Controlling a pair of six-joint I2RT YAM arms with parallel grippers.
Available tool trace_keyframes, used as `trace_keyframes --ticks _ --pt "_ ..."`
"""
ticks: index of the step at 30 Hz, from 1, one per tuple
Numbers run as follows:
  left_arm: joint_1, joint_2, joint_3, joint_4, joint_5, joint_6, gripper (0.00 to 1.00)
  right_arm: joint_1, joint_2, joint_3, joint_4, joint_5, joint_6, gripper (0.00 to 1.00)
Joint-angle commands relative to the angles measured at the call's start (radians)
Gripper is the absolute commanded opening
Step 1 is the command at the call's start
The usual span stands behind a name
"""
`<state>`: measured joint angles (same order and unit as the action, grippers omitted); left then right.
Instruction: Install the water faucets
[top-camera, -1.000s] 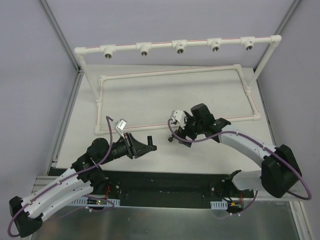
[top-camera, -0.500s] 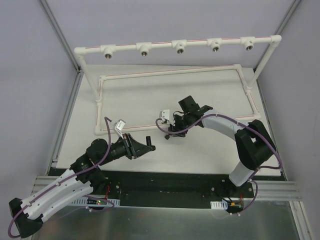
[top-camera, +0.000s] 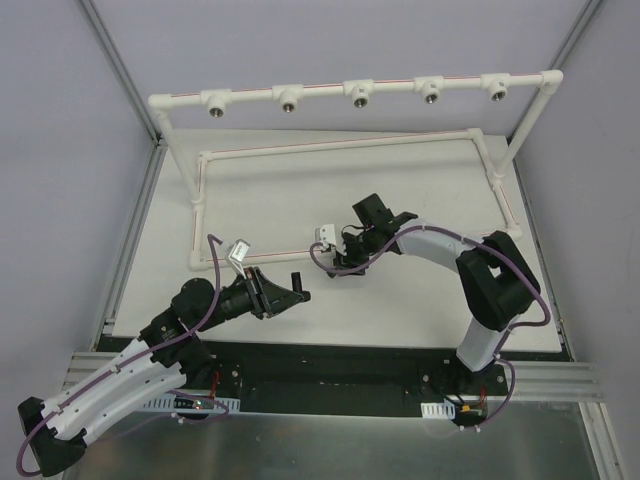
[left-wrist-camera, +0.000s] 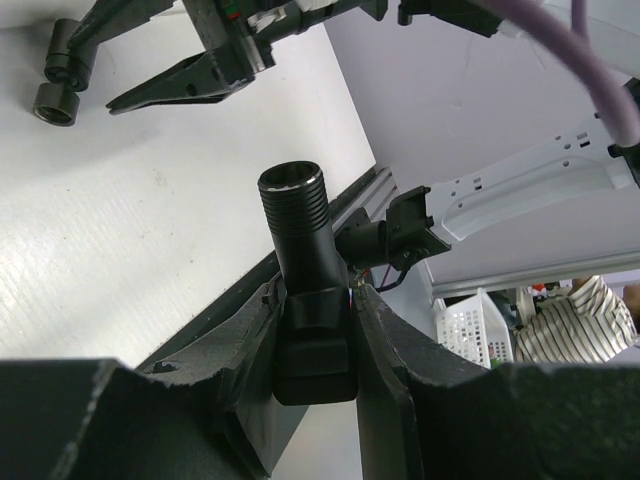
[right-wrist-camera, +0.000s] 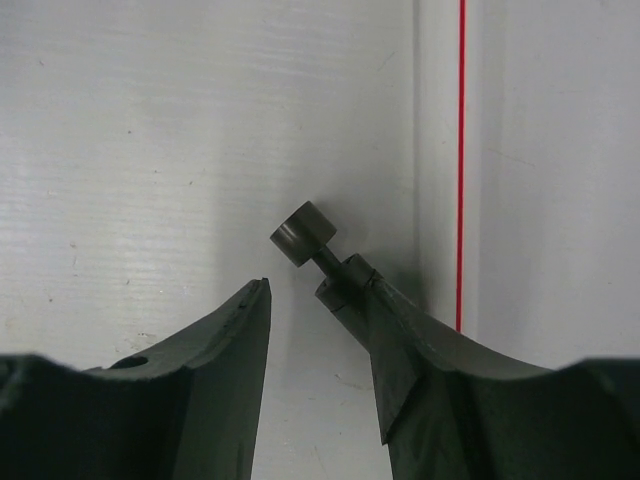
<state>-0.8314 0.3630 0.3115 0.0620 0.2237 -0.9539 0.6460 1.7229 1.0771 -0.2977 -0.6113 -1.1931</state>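
Beside the front rail of the white pipe frame (right-wrist-camera: 440, 120), the T-shaped faucet (right-wrist-camera: 303, 235) lies flat on the counter (right-wrist-camera: 150, 150). The right arm's fingers (right-wrist-camera: 210, 370) stand apart just behind it. The faucet is not centred in their gap: its body rests against the tip of the finger nearer the rail, and its round knob slants away from the rail, past both tips. A clean grip would probably need the fingers to shift toward the rail and reach further forward. Farther from the frame, the left arm's fingers (left-wrist-camera: 385, 350) are clamped on the stubby faucet (left-wrist-camera: 300, 230), its threaded end free.
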Motion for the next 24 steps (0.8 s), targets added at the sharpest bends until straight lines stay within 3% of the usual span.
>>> trace_keyframes --ticks 1,13,17,24 --pt "-0.003 -0.021 0.005 0.053 -0.020 0.000 0.00 0.004 0.052 0.043 -0.014 -0.030 -0.077 0.48" --pt "-0.003 -0.010 0.006 0.062 -0.012 0.003 0.00 0.027 0.026 -0.031 -0.035 0.079 0.003 0.48" --pt "-0.003 0.007 0.006 0.079 -0.004 0.003 0.00 0.030 -0.032 -0.100 0.029 0.088 0.114 0.68" --pt "-0.003 0.050 0.001 0.127 0.011 0.000 0.00 0.035 -0.121 -0.270 0.293 0.061 0.403 0.71"
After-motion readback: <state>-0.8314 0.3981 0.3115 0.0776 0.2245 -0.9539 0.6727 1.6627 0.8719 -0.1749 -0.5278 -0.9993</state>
